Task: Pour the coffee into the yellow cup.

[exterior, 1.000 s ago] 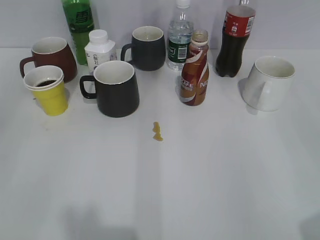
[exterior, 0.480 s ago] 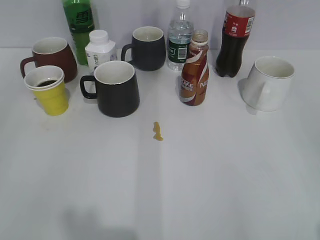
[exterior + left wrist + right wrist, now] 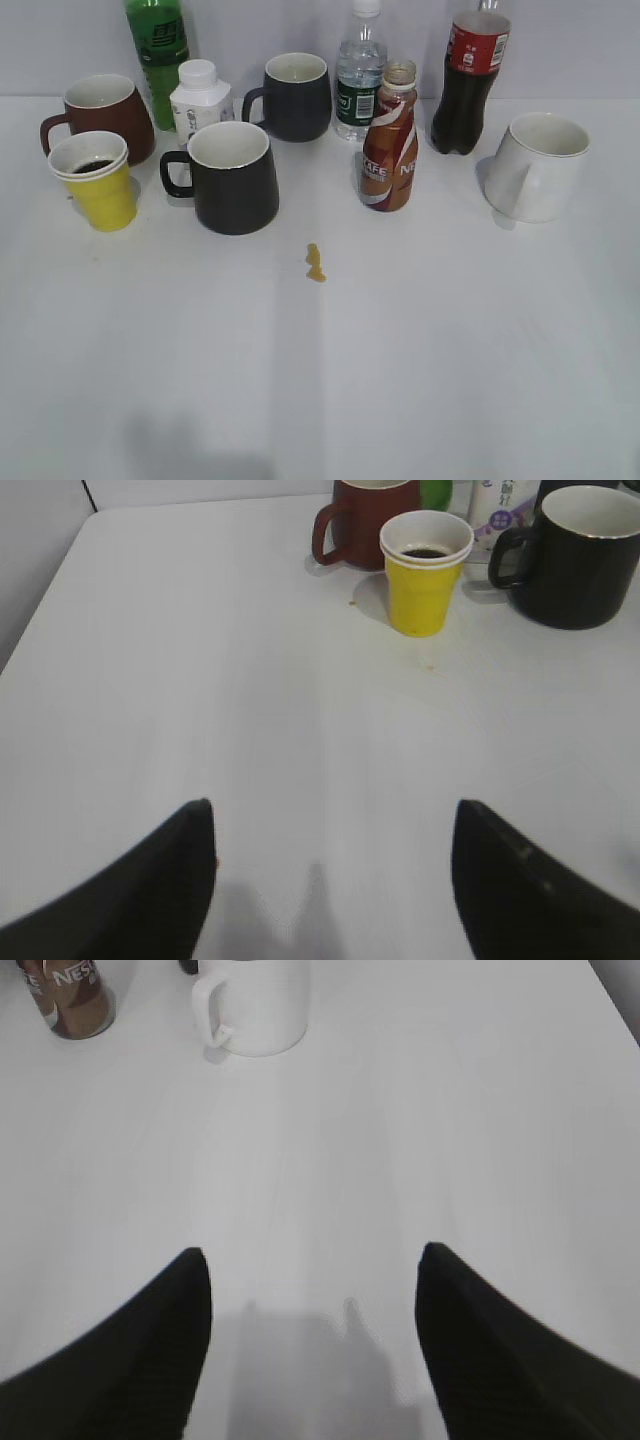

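The coffee bottle [image 3: 390, 140] stands upright and uncapped in the middle back of the table; its base shows in the right wrist view [image 3: 70, 998]. The yellow cup [image 3: 95, 182] stands at the left with dark liquid inside, in front of the brown-red mug [image 3: 100, 112]; it also shows in the left wrist view [image 3: 424, 572]. My left gripper [image 3: 332, 815] is open and empty above bare table, well short of the cup. My right gripper [image 3: 312, 1260] is open and empty above bare table. Neither gripper shows in the exterior view.
A black mug [image 3: 232, 178] stands beside the yellow cup, another dark mug [image 3: 292, 96] behind it. A white mug [image 3: 540, 165] is at the right. Green, white, water and cola bottles [image 3: 470, 75] line the back. A small yellow spill [image 3: 315, 263] lies mid-table.
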